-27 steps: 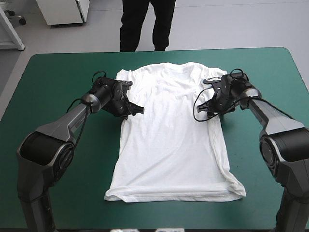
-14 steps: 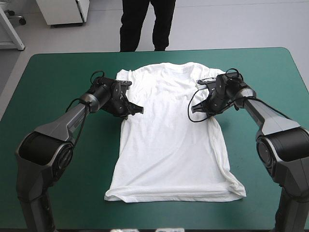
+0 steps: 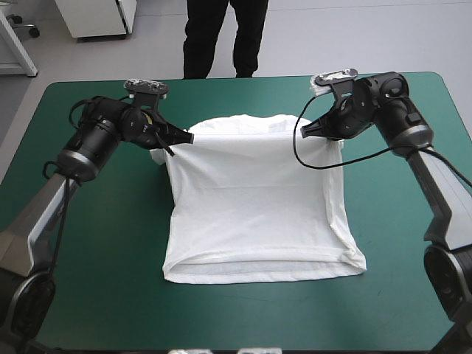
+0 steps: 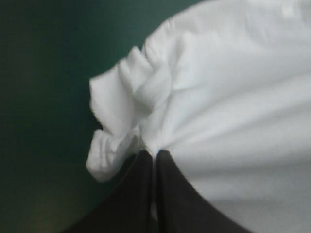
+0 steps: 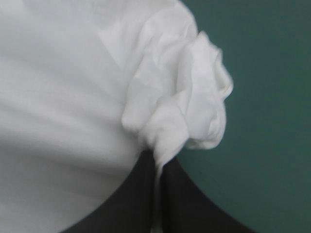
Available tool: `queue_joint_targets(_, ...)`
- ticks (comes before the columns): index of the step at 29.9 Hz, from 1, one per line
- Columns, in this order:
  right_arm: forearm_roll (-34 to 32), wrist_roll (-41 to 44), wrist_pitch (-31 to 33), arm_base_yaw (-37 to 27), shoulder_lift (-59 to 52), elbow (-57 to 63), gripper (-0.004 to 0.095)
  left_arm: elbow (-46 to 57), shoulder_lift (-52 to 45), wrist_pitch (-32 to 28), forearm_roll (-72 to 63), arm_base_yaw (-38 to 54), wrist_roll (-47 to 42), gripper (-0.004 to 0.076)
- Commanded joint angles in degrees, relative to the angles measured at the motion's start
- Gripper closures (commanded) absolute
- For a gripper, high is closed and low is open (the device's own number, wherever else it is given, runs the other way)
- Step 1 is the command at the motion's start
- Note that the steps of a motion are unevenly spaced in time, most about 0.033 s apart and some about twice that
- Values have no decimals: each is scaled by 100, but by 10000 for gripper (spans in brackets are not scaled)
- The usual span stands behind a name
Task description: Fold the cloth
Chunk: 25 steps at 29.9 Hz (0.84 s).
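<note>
The white T-shirt (image 3: pixel 254 214) lies mid-desk with its long axis running near to far, hem toward the near edge and collar toward the far edge. Its near part rests flat on the teal-green desk (image 3: pixel 88 280). The far part is held up, stretched taut between the tools. The left tool (image 3: pixel 188 137) is clamped on the left shoulder and the right tool (image 3: pixel 306 131) on the right shoulder, with fabric bunched at each pinch.

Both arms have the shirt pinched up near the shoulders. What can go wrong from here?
1. The left gripper and right gripper each pinch only a small bunched wad of the T-shirt by a sleeve; it may slip free mid-fold.
2. The hem rests on the table with its right corner splayed outward, so the fold could land skewed.
</note>
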Motion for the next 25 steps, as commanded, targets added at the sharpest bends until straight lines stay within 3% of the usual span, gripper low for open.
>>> queue_joint_targets(1,-120,0,-70,3,-674,-221,925,-154,-726,-190,159,8,52,733)
queue_joint_targets(14,110,0,28,3,-2162,-221,925,-262,-2180,-151,-388,8,458,733)
queue_joint_targets(25,745,0,63,3,-3057,-234,925,-295,-3042,4,-976,8,660,733)
